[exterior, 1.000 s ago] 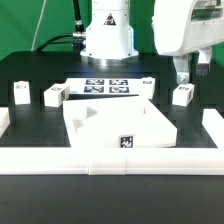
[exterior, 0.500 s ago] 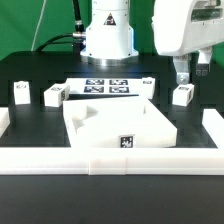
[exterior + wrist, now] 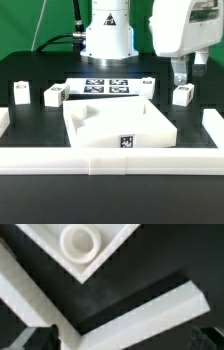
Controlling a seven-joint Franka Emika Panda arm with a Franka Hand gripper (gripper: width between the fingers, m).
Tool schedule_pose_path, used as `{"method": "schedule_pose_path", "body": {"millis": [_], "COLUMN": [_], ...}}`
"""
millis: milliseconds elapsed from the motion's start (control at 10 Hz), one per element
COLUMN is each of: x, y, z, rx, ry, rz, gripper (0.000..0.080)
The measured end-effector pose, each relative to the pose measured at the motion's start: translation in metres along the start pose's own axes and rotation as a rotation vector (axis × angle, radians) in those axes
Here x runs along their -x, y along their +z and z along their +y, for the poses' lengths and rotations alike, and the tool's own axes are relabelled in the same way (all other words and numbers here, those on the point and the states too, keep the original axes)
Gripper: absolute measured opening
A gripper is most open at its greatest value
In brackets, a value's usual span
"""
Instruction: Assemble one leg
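Note:
Several small white legs stand on the black table in the exterior view: one (image 3: pixel 182 95) at the right, two (image 3: pixel 20 93) (image 3: pixel 53 95) at the left, one (image 3: pixel 147 84) by the marker board. My gripper (image 3: pixel 184 72) hangs well above the table near the rails' front right corner. In the wrist view the gripper (image 3: pixel 122 339) is open and empty, its dark fingers (image 3: pixel 35 339) far apart at the frame's corners. No leg shows clearly there. The large white tray panel (image 3: pixel 140 122) lies in the middle, and its corner with a round hole (image 3: pixel 78 241) shows in the wrist view.
The marker board (image 3: pixel 105 87) lies behind the panel in front of the robot base (image 3: pixel 108 40). White rails border the table at the front (image 3: pixel 110 160), left (image 3: pixel 4 120) and right (image 3: pixel 212 128). A white bar (image 3: pixel 150 308) crosses the wrist view.
My gripper has shifted slightly toward the exterior view's left. Nothing else has moved.

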State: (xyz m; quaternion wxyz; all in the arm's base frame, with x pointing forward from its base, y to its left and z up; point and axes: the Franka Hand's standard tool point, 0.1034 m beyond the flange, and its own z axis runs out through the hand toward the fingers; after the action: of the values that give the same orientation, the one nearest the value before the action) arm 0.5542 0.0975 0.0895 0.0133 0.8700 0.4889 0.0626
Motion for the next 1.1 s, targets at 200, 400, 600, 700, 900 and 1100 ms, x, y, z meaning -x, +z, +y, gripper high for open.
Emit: {"method": "schedule_pose_path", "body": {"millis": [200, 400, 600, 700, 900, 1100], "x": [0.017, 0.025, 0.029, 0.029, 0.031, 0.052], "y": [0.004, 0.005, 0.006, 0.006, 0.008, 0.015], "z": [-0.002, -0.001, -0.002, -0.002, -0.003, -0.005], "rx": [0.01, 0.004, -0.006, -0.007, -0.009, 0.017], "ry": [-0.186, -0.311, -0.307, -0.307, -0.308, -0.5], "rz": [-0.024, -0.076, -0.088, -0.088, -0.09, -0.054], "gripper": [0.065, 0.065, 0.065, 0.065, 0.065, 0.065]}}
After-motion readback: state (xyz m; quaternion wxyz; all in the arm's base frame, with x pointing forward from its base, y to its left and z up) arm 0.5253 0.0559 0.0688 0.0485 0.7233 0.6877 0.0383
